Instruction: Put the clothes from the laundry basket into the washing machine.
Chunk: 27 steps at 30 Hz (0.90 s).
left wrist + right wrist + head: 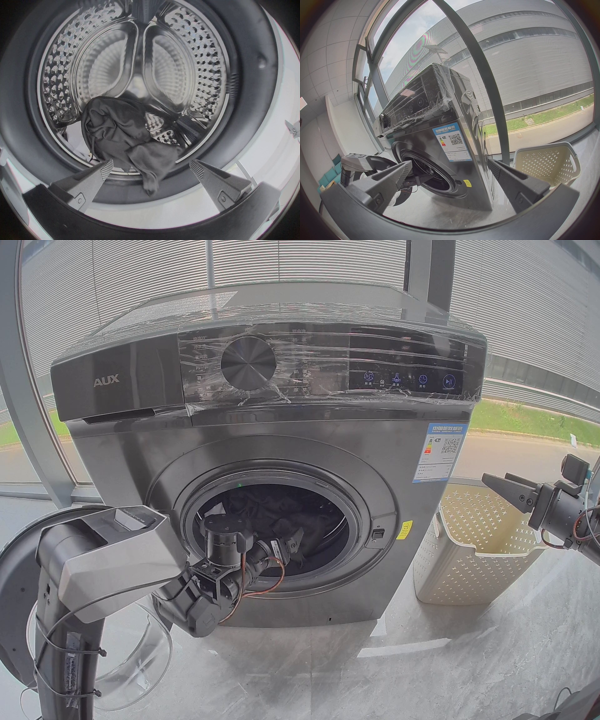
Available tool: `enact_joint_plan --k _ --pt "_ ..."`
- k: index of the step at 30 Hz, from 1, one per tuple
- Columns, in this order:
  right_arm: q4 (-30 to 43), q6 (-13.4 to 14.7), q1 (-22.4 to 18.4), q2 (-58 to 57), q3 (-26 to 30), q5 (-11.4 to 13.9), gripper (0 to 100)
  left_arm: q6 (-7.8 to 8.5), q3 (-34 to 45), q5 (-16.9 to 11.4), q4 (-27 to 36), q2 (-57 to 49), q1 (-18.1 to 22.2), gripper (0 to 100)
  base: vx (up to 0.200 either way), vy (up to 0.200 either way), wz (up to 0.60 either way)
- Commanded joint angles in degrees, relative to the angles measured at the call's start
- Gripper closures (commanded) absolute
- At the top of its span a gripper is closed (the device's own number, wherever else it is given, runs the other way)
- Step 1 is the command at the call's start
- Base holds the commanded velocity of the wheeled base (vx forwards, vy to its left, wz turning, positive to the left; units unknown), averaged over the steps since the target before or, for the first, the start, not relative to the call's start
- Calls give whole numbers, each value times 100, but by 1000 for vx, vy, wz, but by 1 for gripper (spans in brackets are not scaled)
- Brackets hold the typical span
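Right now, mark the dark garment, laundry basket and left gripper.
dark garment [118, 131], left wrist view, middle of the bunched cloth.
laundry basket [459, 571], head view, its outer side wall.
left gripper [150, 164], left wrist view, midway between its open fingertips.

The head camera looked down on the front of the washing machine [350, 446] from close. The left wrist camera faced straight into its drum [203, 62] at the opening. The right wrist camera viewed the same front from farther off, sidelong.
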Motion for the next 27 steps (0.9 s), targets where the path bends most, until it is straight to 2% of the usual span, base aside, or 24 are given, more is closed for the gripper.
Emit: enact_joint_plan --k 1,4,6,7,8,9,13,14,16,18,20,21,23,25,26,27 --pt "2 1 6 -96 35 3 0 19 1537 34 -668 -1299 -421 0 0 0 0" --pt "2 1 14 -157 115 3 0 63 2601 148 -1081 -2082 -808 0 0 0 0" --pt "-7 1 14 -184 185 3 0 -16 3365 333 -1239 -2706 -1221 0 0 0 0" --pt "-7 1 14 -184 185 3 0 -16 3365 333 -1239 -2706 -1221 0 0 0 0" --pt "2 1 14 -236 220 12 0 -131 4016 438 -1239 -3338 -1590 0 0 0 0" --pt "2 1 14 -263 229 29 0 -166 4297 456 -1239 -3664 -1731 0 0 0 0" --pt "2 -8 14 -368 255 64 0 -78 5053 438 -1257 -4771 -1713 0 0 0 0" --pt "2 1 14 -403 264 73 0 -25 5176 430 -1274 -4973 -1625 0 0 0 0" --pt "2 -17 14 -482 343 91 0 212 5378 351 -1265 -5404 -1274 0 0 0 0" --pt "-7 -43 58 -605 449 91 0 529 5422 87 -1230 -5782 -738 0 0 0 0" --pt "-7 -70 76 -825 660 161 0 889 5422 -370 -1204 -6239 54 0 0 0 0" --pt "2 -96 76 -939 739 223 0 1030 5439 -563 -1195 -6388 326 0 0 0 0" --pt "2 -237 76 -1414 1029 416 0 1434 5563 -1126 -1177 -6951 985 0 0 0 0" --pt "2 -412 76 -1959 1336 504 0 1627 5677 -1495 -1151 -7487 1363 0 0 0 0" --pt "2 -439 76 -2047 1389 513 0 1636 5694 -1521 -1142 -7557 1407 0 0 0 0" --pt "2 -500 76 -2486 1653 548 0 1671 5765 -1592 -1010 -7909 1671 0 0 0 0"
